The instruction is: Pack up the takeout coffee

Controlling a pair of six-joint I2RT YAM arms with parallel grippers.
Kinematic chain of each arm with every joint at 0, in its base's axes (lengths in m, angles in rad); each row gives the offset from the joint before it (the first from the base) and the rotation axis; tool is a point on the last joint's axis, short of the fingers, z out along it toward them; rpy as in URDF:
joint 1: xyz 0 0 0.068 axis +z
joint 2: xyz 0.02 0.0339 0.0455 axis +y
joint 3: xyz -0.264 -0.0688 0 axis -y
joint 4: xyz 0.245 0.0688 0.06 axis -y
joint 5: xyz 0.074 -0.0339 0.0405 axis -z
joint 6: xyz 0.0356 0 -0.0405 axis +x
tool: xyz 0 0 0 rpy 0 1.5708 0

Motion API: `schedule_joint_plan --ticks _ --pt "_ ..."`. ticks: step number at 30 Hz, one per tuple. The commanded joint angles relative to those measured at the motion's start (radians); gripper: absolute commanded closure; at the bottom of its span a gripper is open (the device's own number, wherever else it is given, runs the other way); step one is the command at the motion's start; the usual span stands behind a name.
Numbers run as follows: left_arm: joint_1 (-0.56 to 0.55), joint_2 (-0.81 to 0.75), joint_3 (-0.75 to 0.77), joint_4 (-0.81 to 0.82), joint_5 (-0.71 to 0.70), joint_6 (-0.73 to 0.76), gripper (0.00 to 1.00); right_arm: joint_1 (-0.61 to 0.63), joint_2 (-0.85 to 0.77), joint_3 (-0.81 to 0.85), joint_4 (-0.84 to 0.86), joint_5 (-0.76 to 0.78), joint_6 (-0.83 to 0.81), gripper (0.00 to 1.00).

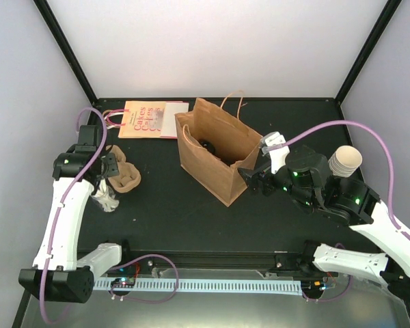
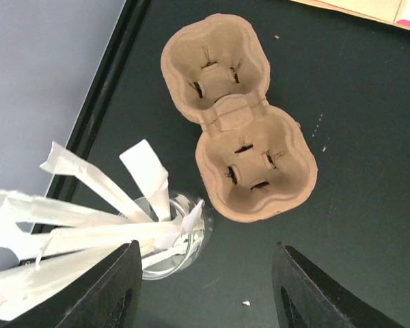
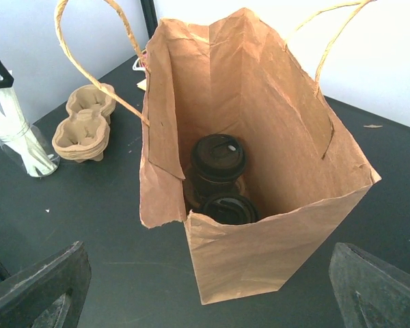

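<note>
Brown paper bag (image 3: pixel 260 253), upright with its mouth open, holding the takeout coffee (image 3: pixel 219 158): two black lids show at its floor, one at 6 o'clock of the other. Right gripper (image 1: pixel 251 179), jaws wide and empty, sits at 4 o'clock of the bag seen from above. Left gripper (image 2: pixel 206 256), jaws apart and empty, hovers at 6 o'clock of the pulp tray (image 2: pixel 236 123) in its own view. Each cup is probably light, thin-walled and crushable, with a slick lid; hold the wall just under the lid rim.
</note>
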Motion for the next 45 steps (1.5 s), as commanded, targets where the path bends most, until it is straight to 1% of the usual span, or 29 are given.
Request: schedule_joint_plan --ticks 1,10,14,17,21,23,32,33,35,38,40,45 --pt "0.016 0.017 0.001 0.054 -0.036 0.015 0.45 -0.004 -0.005 -0.001 0.006 -0.001 -0.011 0.02" --pt "0.030 0.057 -0.012 0.071 -0.066 0.002 0.45 -0.005 0.008 0.011 0.006 -0.010 -0.024 0.02" --pt "0.038 0.061 -0.034 0.089 -0.083 -0.006 0.48 -0.005 0.015 0.020 0.003 -0.012 -0.030 0.02" --pt "0.043 0.069 -0.044 0.098 -0.077 -0.007 0.54 -0.005 0.017 0.025 0.003 -0.011 -0.034 0.02" --pt "0.044 0.072 -0.037 0.094 -0.085 -0.007 0.67 -0.005 0.016 0.023 0.002 -0.011 -0.034 0.02" --pt "0.045 0.072 -0.033 0.091 -0.085 -0.007 0.72 -0.005 0.014 0.020 0.003 -0.012 -0.032 0.02" --pt "0.045 0.071 -0.035 0.083 -0.103 -0.011 0.76 -0.005 0.002 0.010 0.002 -0.014 -0.030 0.02" --pt "0.044 0.071 -0.036 0.083 -0.110 -0.012 0.75 -0.004 0.001 0.010 0.002 -0.014 -0.031 0.02" --pt "0.045 0.074 -0.039 0.087 -0.112 -0.012 0.65 -0.005 0.001 0.009 0.002 -0.014 -0.034 0.02" --pt "0.045 0.084 -0.039 0.087 -0.110 -0.011 0.63 -0.005 0.001 0.010 0.002 -0.016 -0.036 0.02" --pt "0.045 0.089 -0.039 0.086 -0.111 -0.013 0.64 -0.005 0.000 0.010 0.002 -0.017 -0.037 0.02" --pt "0.045 0.095 -0.031 0.076 -0.115 -0.018 0.73 -0.005 -0.005 0.009 0.001 -0.017 -0.039 0.02"
